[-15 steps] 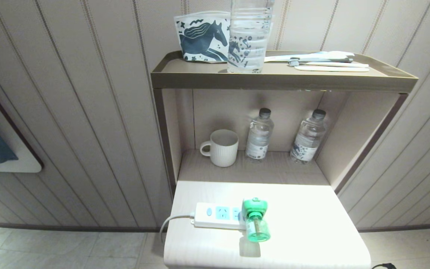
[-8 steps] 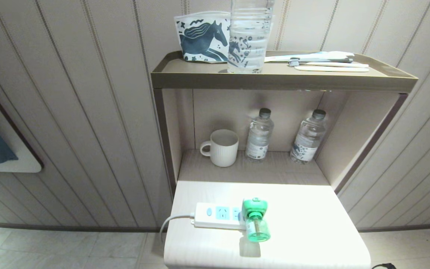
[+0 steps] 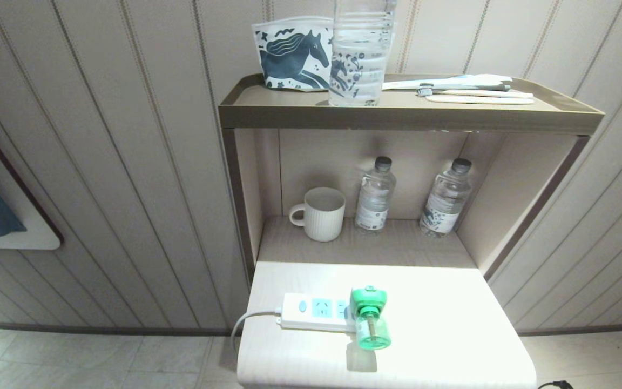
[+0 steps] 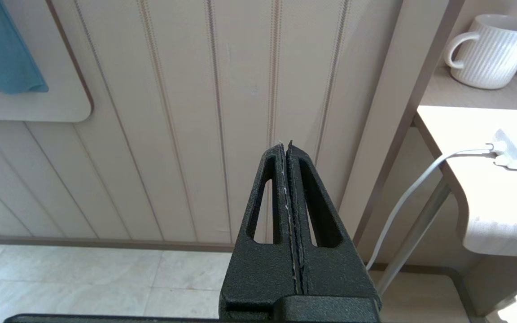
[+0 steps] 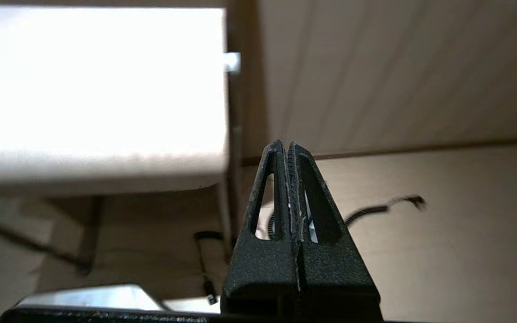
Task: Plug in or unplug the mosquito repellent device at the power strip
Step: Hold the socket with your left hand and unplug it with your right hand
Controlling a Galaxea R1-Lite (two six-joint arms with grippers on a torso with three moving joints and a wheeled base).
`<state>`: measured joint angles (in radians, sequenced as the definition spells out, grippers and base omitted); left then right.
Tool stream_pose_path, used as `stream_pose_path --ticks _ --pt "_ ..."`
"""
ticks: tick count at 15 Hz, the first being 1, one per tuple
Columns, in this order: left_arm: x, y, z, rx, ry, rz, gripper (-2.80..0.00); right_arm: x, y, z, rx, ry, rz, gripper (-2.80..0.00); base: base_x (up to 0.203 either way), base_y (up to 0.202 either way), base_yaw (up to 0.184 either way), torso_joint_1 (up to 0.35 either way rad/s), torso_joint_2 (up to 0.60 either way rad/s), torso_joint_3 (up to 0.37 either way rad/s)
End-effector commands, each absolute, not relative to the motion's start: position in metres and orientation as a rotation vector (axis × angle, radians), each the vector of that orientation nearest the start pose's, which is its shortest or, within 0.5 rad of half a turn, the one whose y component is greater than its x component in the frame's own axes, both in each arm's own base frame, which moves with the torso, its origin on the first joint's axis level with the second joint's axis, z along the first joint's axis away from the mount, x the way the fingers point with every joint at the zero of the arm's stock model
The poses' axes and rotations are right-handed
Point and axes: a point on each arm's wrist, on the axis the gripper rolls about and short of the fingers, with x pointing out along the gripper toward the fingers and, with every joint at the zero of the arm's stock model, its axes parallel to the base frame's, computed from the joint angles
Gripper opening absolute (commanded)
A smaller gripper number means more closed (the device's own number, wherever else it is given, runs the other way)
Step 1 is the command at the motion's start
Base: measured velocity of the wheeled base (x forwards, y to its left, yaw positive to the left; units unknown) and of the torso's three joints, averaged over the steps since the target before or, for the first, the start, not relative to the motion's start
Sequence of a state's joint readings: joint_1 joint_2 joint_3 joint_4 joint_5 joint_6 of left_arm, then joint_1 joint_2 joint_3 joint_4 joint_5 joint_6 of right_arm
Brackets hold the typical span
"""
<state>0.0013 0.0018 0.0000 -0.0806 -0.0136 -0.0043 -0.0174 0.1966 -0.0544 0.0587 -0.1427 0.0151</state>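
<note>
Right gripper (image 5: 285, 148): fingers pressed flat together, nothing between them. Centre of the right wrist view, below the level of the table (image 5: 106, 170), pointing at floor and wall; not in the head view. Likely off to the side so the tabletop is unobstructed.

Left gripper (image 4: 285, 148): fingers likewise closed on nothing. Centre of the left wrist view, facing the panelled wall, table edge at the right of that frame. Reads as parked.

Mosquito repellent device (image 3: 369, 319): lower centre of the head view, green head seated against the right end of the strip, bottle projecting toward the camera. Looks plugged in, so I judge the plug step done, or an unplug not yet begun.

Power strip (image 3: 313, 312): flat on the table, just left of the device; two blue socket faces bare, button at the left end. White cord (image 3: 246, 321) drops off the left edge.

Mug (image 3: 322, 213): middle of the frame, on the recessed shelf, well clear.

Water bottles (image 3: 374, 195): right of the mug, back of the same shelf.
</note>
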Motion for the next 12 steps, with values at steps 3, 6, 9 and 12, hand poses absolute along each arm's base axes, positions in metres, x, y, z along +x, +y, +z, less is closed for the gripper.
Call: stream_pose_path --ticks 3,6,9,12 --pt "-0.0232 -0.0003 0.084 -0.004 -0.083 -0.012 -2.8 -0.0248 -0.0002 0.0743 -0.015 0.056 -0.01 -2.8 0.0 0.0 0.0 0.0 0.0 0.0" --pt "-0.0233 -0.0003 0.0851 -0.001 -0.094 -0.012 -2.8 -0.0234 -0.0004 0.0744 -0.006 0.032 -0.023 -2.8 0.0 0.0 0.0 0.0 0.0 0.0" --pt "-0.0233 -0.0003 0.0851 -0.001 -0.094 -0.012 -2.8 -0.0237 -0.0004 0.0745 -0.008 0.037 -0.023 -2.8 0.0 0.0 0.0 0.0 0.0 0.0" --pt "-0.0232 -0.0003 0.085 -0.007 -0.092 -0.011 -2.8 -0.0237 -0.0004 0.075 -0.025 0.032 -0.019 -2.8 0.0 0.0 0.0 0.0 0.0 0.0"
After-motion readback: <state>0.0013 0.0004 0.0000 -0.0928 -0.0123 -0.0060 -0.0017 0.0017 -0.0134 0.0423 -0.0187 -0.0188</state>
